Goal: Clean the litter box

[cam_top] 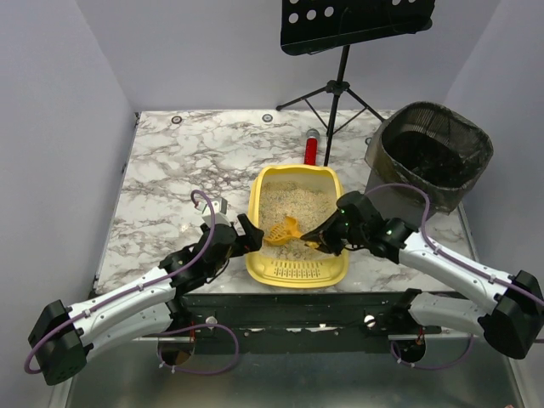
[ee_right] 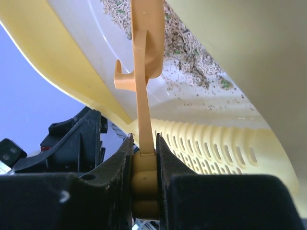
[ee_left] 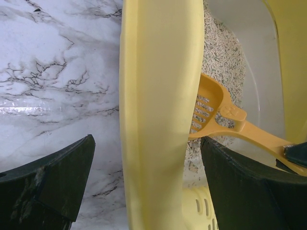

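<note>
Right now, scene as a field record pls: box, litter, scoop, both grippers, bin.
litter box: yellow, front centre
litter: beige, inside the box
scoop: orange, head over the litter
right gripper: shut on scoop handle
left gripper: open, jaws either side of the box's left wall
bin: black mesh, far right, apart from box

Plain pale lavender walls closed in a marble-patterned table, and a black music stand stood on its tripod well beyond the right gripper.
</note>
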`<action>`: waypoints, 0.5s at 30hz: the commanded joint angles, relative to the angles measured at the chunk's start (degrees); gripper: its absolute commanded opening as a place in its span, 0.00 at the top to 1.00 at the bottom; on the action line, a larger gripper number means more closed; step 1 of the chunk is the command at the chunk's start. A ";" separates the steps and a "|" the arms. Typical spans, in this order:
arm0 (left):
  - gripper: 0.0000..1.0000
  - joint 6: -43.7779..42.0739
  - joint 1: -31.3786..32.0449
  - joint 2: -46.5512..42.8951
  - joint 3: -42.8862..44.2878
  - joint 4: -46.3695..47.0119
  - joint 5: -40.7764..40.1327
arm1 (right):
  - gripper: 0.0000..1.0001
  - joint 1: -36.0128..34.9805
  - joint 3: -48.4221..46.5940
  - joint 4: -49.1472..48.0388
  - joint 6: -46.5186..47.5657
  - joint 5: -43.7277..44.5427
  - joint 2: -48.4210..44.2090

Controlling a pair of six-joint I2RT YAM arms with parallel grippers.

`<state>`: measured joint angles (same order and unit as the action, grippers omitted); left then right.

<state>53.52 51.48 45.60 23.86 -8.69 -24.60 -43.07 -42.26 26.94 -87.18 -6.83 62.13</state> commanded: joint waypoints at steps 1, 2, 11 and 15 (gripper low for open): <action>0.01 0.54 -0.24 0.18 -0.39 0.69 -0.10 | 1.00 0.00 -0.36 0.05 -0.20 4.38 4.92; 0.01 0.54 -0.24 0.19 -0.30 0.60 -0.18 | 0.99 0.09 -0.98 -0.04 1.38 3.76 7.28; 0.01 0.89 -0.33 0.45 -0.30 0.43 -0.45 | 1.00 -1.75 3.05 -14.35 -5.79 9.98 12.49; 0.03 1.59 -0.33 0.71 -0.92 -0.54 -0.54 | 1.00 -3.34 9.48 -22.27 -12.58 20.27 10.56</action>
<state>53.65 51.07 46.00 23.86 -9.04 -25.06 -45.78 -39.20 6.96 -92.51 0.78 71.00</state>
